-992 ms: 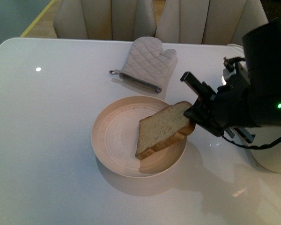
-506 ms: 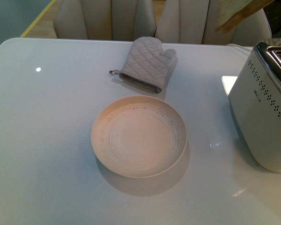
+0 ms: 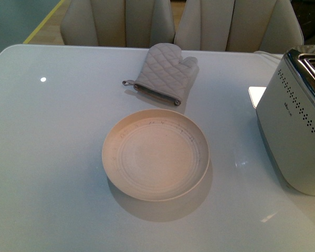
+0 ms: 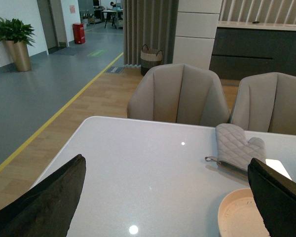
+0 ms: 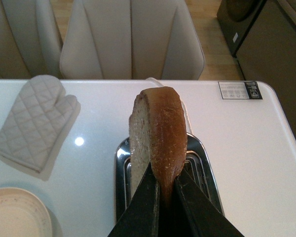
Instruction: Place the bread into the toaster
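In the right wrist view my right gripper [image 5: 165, 185] is shut on the bread [image 5: 155, 133], a tan speckled slice with a brown crust, held on edge above the chrome slotted top of the toaster [image 5: 202, 170]. The toaster [image 3: 296, 136] is a white box with dark dots at the table's right edge in the front view; neither arm nor the bread shows there. My left gripper [image 4: 170, 197] is open and empty above the table's left part, its dark fingers [image 4: 44, 202] far apart.
A round cream plate [image 3: 155, 154] lies bare mid-table, also in the left wrist view [image 4: 241, 215]. A grey quilted oven mitt [image 3: 165, 72] lies behind it. Beige chairs stand along the far table edge [image 3: 121, 21].
The right gripper lifted the bread off the plate and carried it up and right, out of the front view. The plate is now bare and the toaster is unobstructed.
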`<act>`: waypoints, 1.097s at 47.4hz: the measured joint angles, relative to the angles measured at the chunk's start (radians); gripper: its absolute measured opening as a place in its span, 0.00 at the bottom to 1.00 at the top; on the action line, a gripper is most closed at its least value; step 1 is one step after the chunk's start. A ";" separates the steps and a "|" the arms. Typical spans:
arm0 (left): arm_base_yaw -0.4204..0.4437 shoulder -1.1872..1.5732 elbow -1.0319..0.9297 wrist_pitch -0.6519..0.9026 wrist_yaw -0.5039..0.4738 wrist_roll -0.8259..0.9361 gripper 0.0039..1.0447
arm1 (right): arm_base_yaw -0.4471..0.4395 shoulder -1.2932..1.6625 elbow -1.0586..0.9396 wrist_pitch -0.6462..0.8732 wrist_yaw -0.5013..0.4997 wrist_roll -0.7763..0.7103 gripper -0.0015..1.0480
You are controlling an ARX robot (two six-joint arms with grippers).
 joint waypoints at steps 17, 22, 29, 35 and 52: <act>0.000 0.000 0.000 0.000 0.000 0.000 0.94 | -0.013 0.012 -0.053 0.009 0.029 -0.022 0.03; 0.000 0.000 0.000 0.000 0.000 0.000 0.94 | -0.019 0.023 -0.068 0.012 0.031 -0.025 0.03; 0.000 0.000 0.000 0.000 0.000 0.000 0.94 | -0.030 0.035 -0.088 0.017 0.033 -0.027 0.03; 0.000 0.000 0.000 0.000 0.000 0.000 0.94 | -0.034 0.049 -0.106 0.030 0.032 -0.029 0.03; 0.000 0.000 0.000 0.000 0.000 0.000 0.94 | -0.040 0.101 -0.125 0.037 0.032 -0.033 0.03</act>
